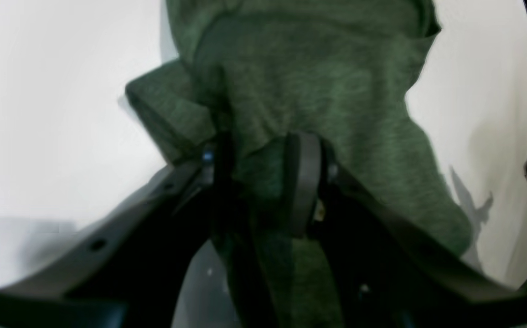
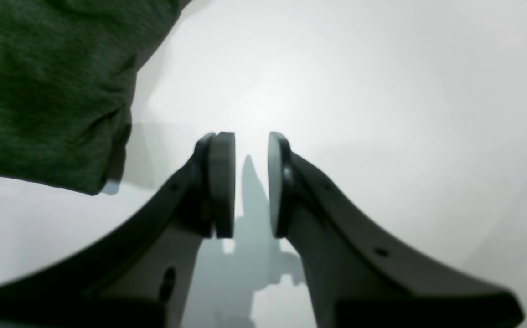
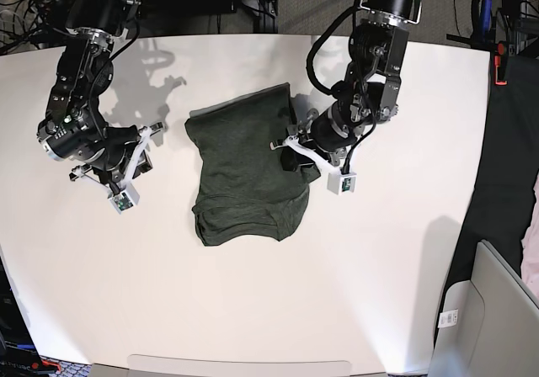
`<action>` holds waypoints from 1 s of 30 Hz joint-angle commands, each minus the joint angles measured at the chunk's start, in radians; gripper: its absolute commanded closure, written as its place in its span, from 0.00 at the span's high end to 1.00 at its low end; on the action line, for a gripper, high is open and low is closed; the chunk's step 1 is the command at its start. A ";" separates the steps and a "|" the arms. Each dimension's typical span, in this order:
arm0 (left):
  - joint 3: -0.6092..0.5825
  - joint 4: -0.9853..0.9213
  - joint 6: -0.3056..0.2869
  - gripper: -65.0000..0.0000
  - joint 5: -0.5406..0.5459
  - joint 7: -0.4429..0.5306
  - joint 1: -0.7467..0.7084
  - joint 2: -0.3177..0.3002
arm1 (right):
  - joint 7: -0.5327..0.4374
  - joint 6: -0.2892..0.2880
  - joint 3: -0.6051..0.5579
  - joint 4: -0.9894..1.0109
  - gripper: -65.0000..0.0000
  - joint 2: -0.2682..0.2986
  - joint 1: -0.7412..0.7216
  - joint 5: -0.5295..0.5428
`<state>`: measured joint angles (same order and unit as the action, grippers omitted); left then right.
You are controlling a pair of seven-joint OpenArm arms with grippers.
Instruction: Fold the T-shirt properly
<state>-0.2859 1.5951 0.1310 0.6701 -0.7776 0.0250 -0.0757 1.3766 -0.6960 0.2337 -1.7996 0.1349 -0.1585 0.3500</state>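
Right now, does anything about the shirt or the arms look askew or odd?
Mildly. The T-shirt is a lopsided bundle, not a neat rectangle: its near end bulges into rumpled rolls. A fold lies between the left gripper and its parted jaws. The right gripper is empty, beside the shirt.

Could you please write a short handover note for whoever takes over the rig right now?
Left gripper: jaws parted around a bunched edge of the T-shirt; grip unclear.
Right gripper: open, empty, above bare table beside the shirt.
Shirt: mid-table, partly folded into a compact, uneven shape.
Done: sides brought in.
Left: free the left gripper, finish and square the fold.
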 commanded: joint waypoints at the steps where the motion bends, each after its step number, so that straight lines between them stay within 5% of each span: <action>1: 0.001 0.017 -0.008 0.30 0.015 0.022 0.017 0.001 | -0.015 -0.002 0.003 -0.019 0.17 0.009 -0.019 0.013; 9: 0.001 0.027 -0.009 0.04 0.023 0.017 0.017 -0.002 | -0.015 -0.002 0.003 -0.019 0.17 0.009 -0.019 0.013; 30: 0.006 0.290 -0.008 0.03 0.049 0.014 -0.101 -0.034 | -0.015 -0.002 0.003 -0.019 0.17 0.009 -0.022 0.013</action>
<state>-0.2852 1.8622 0.1326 0.7101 -0.7853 -0.0883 -0.1085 1.3762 -0.6964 0.2337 -1.8000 0.1349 -0.1608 0.3500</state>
